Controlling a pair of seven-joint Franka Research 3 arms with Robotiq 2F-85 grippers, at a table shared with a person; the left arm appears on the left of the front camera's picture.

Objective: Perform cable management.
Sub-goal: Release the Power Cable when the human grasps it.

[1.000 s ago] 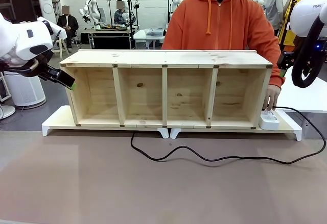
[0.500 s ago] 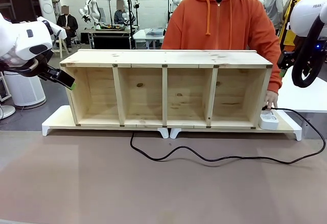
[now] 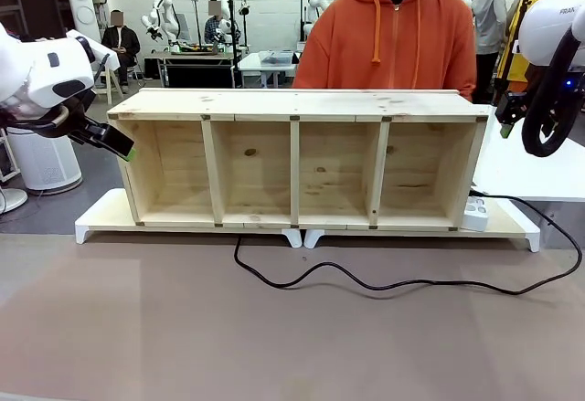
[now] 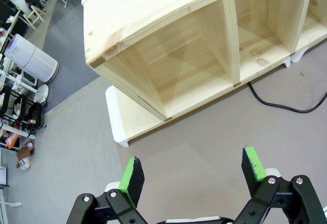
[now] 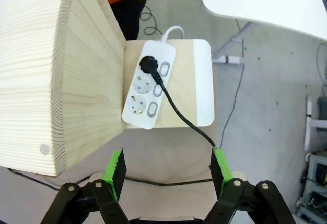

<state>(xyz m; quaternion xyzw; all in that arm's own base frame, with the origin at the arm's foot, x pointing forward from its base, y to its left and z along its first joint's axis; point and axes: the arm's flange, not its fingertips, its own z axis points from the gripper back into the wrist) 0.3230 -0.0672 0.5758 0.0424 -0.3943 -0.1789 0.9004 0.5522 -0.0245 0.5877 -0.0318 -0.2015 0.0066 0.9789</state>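
Black and thin, the cable (image 3: pixel 384 283) sprawled loose across the grey counter (image 3: pixel 274 346) in front of the wooden shelf (image 3: pixel 302 159); one end near the white feet under the shelf's middle, then a shallow wave rightward, a wide loop by the counter's right edge, and back to a plug seated in the white power strip (image 5: pixel 148 83) on the white base just beside the shelf's right end. Likely light, limp and a little springy (prone to sag either side of a pinch and to slide through smooth pads); best taken on a free stretch lying flat on the counter, mid-run or near the loop, not at the plug, where a tug could drag the strip off its base. Left claw (image 4: pixel 193 175) spread wide, green pads well apart, nothing between them, hovering off the shelf's left end above bare counter. Right claw (image 5: pixel 168 174) likewise gaping and empty, high over the strip, with the cable far below the pads. Beyond the shelf, a person in an orange hoodie (image 3: pixel 393 40) standing at the far side.
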